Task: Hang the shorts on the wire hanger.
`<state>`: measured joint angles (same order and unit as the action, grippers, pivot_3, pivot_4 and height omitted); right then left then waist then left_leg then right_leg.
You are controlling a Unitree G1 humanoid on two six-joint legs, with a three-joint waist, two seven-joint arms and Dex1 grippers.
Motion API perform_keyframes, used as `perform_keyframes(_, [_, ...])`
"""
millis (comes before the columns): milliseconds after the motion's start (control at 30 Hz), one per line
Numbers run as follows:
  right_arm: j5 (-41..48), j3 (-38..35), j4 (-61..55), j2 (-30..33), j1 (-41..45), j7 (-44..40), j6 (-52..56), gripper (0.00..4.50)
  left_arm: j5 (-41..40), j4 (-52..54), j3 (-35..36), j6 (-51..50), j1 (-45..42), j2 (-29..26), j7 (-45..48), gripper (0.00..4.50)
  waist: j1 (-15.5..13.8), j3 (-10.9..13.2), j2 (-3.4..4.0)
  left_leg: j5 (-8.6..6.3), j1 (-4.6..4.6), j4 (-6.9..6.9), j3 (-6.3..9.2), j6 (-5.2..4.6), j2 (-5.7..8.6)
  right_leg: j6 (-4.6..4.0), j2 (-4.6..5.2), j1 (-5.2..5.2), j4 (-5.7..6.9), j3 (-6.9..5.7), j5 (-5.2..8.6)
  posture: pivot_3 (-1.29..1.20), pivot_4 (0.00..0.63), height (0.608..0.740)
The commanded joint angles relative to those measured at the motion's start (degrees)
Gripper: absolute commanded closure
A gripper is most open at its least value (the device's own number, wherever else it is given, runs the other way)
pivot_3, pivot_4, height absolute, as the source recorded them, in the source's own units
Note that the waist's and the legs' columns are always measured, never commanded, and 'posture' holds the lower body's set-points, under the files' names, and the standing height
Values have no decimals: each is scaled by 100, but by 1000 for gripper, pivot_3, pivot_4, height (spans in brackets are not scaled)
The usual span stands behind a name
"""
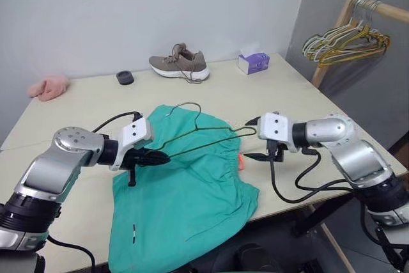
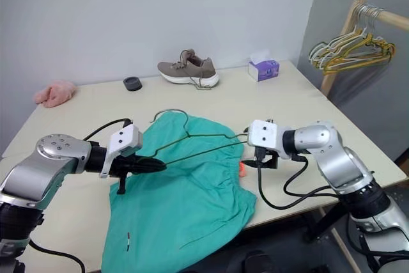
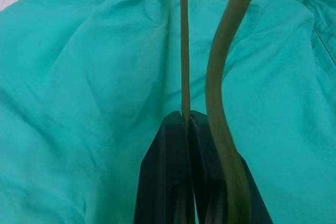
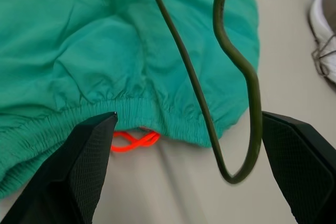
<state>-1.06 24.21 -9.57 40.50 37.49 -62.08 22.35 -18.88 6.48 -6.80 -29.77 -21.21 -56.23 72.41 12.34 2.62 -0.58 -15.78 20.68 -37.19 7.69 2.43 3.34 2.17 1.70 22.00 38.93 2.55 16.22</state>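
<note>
The teal-green shorts point(image 1: 185, 202) lie spread on the table's middle, one leg drooping over the front edge, the gathered waistband point(image 4: 157, 111) facing my right arm. An orange cord point(image 4: 134, 140) peeks out under the waistband. The thin olive wire hanger point(image 1: 211, 144) hangs just above the shorts, hook towards the wall. My left gripper point(image 1: 160, 156) is shut on the hanger's left end, the wire point(image 3: 184, 51) pinched between its black fingers. My right gripper point(image 4: 189, 115) stands open at the hanger's right corner point(image 4: 236, 174), which sits between the wide-apart fingers point(image 4: 89, 156) without touching them.
Along the far side of the table are a brown shoe point(image 1: 181, 64), a purple tissue box point(image 1: 253, 62), a small black round thing point(image 1: 125, 77) and a pink fluffy cloth point(image 1: 48, 86). A wooden rack with bunched hangers point(image 1: 348, 39) stands at the right.
</note>
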Motion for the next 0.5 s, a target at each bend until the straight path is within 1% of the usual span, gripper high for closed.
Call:
perform_keyframes(33, [-205, 234, 224, -127, 372, -246, -133, 42, 77, 60, 31, 111, -153, -56, 75, 4500, 36, 0, 0, 0, 0, 0, 1, 0, 0, -8, 0, 0, 0, -1, -5, -255, 0, 740])
perform_keyframes(67, [-223, 284, 274, -162, 439, -310, -111, 42, 97, 65, 21, 126, -152, -60, 81, 4500, 38, 0, 0, 0, 1, 0, 2, 0, 0, -13, 0, 1, 0, -1, -8, -252, 0, 740])
perform_keyframes(167, [-185, 379, 306, -215, 587, -614, 76, 602, 144, 74, 33, 149, -124, -61, 99, 4500, 38, 0, 0, 0, 2, 1, 4, 0, 0, -17, 0, 1, 0, -2, -10, -249, 0, 740])
perform_keyframes(300, [-167, 442, 288, -282, 705, -876, 366, 1943, 200, 89, 39, 193, -78, -66, 120, 4500, 37, 0, 0, 0, 3, 1, 7, 0, 0, -20, 0, 2, 0, -4, -12, -250, 0, 740])
perform_keyframes(333, [-172, 463, 279, -307, 725, -929, 449, 2393, 215, 97, 31, 215, -67, -67, 130, 4500, 37, 0, 0, 0, 3, 1, 7, 0, 1, -20, 0, 2, 0, -3, -11, -250, 0, 740])
perform_keyframes(367, [-180, 482, 273, -337, 741, -958, 514, 2679, 224, 103, 27, 229, -59, -66, 136, 4500, 37, 0, 0, 0, 3, 1, 7, 0, 0, -19, 0, 2, 0, -4, -11, -250, 0, 740])
perform_keyframes(500, [-274, 607, 337, -492, 799, -960, 678, 4184, 234, 131, 4, 249, -49, -29, 190, 4500, 38, 0, -1, 0, 2, 0, 8, 0, 0, -19, 0, 2, 1, -5, -11, -250, 0, 740])
